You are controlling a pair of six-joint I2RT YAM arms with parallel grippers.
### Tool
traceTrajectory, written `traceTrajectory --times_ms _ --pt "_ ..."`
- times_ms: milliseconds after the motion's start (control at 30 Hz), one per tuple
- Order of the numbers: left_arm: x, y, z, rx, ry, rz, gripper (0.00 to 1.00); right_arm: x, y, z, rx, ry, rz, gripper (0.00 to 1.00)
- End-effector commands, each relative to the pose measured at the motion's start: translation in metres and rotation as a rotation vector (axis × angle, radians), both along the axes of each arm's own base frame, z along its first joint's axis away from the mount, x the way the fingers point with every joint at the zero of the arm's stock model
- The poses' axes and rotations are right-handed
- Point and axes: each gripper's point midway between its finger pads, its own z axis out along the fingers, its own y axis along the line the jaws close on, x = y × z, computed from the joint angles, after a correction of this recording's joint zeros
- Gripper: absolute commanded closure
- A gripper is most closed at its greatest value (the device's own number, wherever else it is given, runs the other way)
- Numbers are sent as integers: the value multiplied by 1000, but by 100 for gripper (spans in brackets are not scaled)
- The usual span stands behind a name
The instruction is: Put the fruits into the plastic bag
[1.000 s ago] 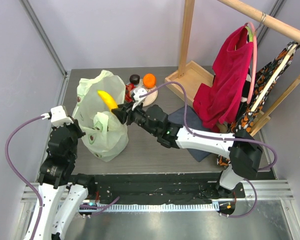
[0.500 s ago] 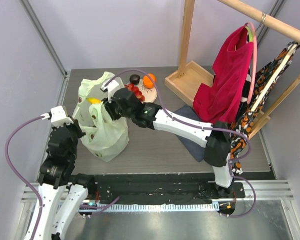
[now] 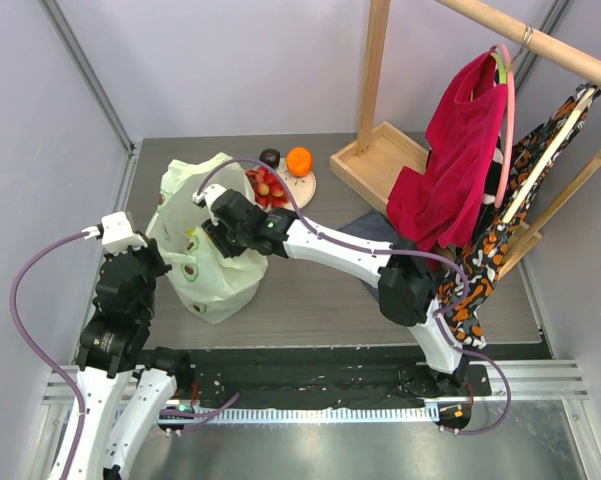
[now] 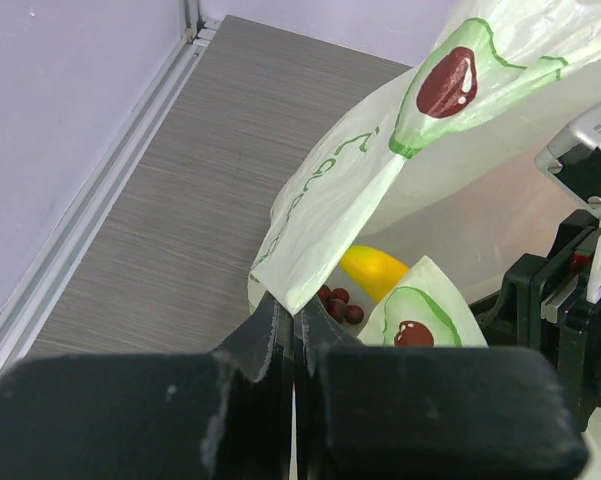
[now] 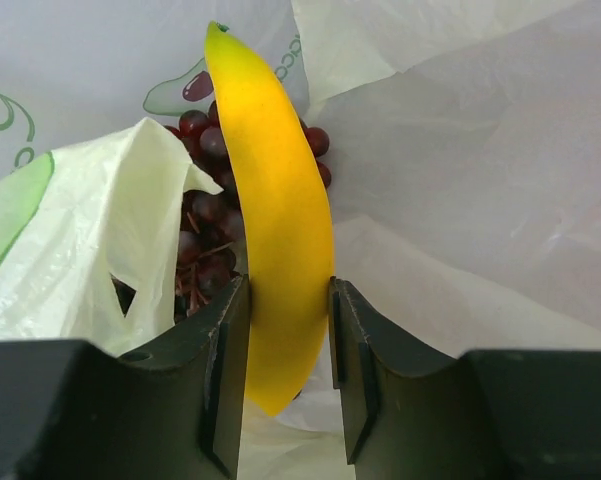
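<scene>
Right pincer (image 5: 285, 295) was down inside the mouth of the bag (image 3: 208, 288), jaws narrow and clamped on the banana (image 5: 276, 220) at its lower third, both pads touching its sides. The banana stood upright between the fingers (image 5: 223, 370), tip pointing away from the wrist camera. Just behind and left of it, at the bottom of the bag, lay the grapes (image 5: 202, 235), touching the banana. From the overhead view the right arm (image 3: 330, 245) reached across the table (image 3: 310, 305) from the right, its wrist over the bag opening. Left pincer (image 4: 293, 325) was closed tight on an edge of the bag, thin film pinched between the jaws and lifted, holding that side of the mouth up; the left wrist camera looked past that flap onto the banana and a few grapes below. The bag sat on the left half of the table, just ahead of the left arm. Outside the bag, on a small round plate (image 3: 304, 186) at the back just beside it: strawberries (image 3: 265, 185), an orange (image 3: 299, 160) and a dark round fruit (image 3: 270, 156). A red cloth (image 3: 448, 170) hung on the wooden rack (image 3: 375, 70) far right, well apart from the bag.
</scene>
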Motion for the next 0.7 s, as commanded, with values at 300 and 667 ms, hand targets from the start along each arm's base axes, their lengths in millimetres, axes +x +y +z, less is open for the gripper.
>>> traceTrajectory --times_ms 300,667 --pt "4 -2 13 -21 -54 -5 100 1 9 59 129 -69 29 27" --pt "4 0 12 -17 -50 3 100 2 7 95 257 -91 26 29"
